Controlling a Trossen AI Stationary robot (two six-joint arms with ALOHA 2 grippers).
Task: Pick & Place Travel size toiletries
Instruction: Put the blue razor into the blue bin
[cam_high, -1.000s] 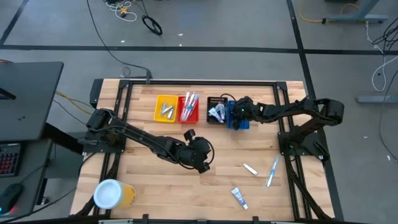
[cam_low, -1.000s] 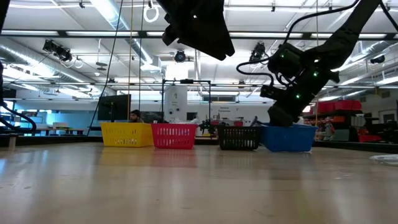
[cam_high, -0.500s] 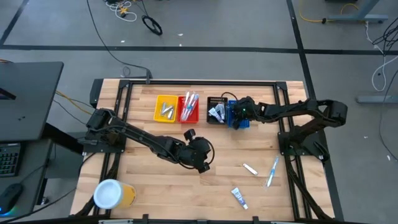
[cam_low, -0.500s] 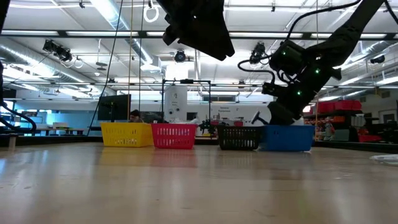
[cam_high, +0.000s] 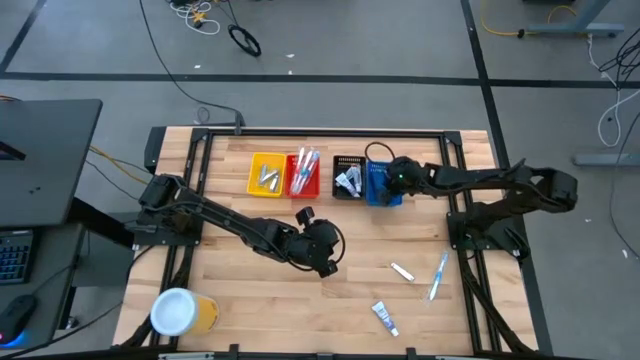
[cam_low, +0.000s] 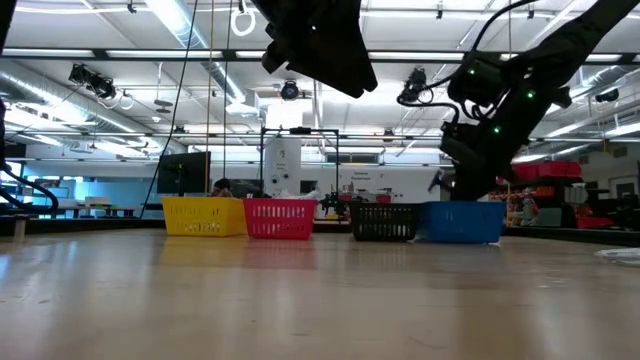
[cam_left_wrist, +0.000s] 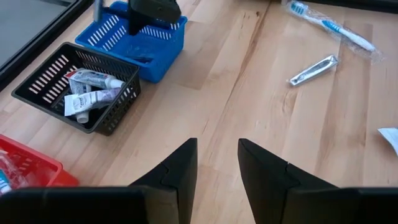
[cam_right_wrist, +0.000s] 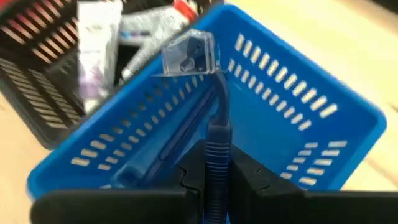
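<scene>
Sorted: yellow bin (cam_high: 266, 174), red bin (cam_high: 304, 175) and black bin (cam_high: 347, 177) at 12 o'clock hold items.
Right gripper (cam_right_wrist: 214, 171): fingers clamped on a blue razor (cam_right_wrist: 205, 93) above the blue bin (cam_high: 381, 186).
Left gripper (cam_left_wrist: 216, 163): fingers apart, mid-table, waiting.
Left: silvery packet (cam_high: 402, 271), toothbrush (cam_high: 438, 275), tube (cam_high: 385, 317) at 5 o'clock.
</scene>
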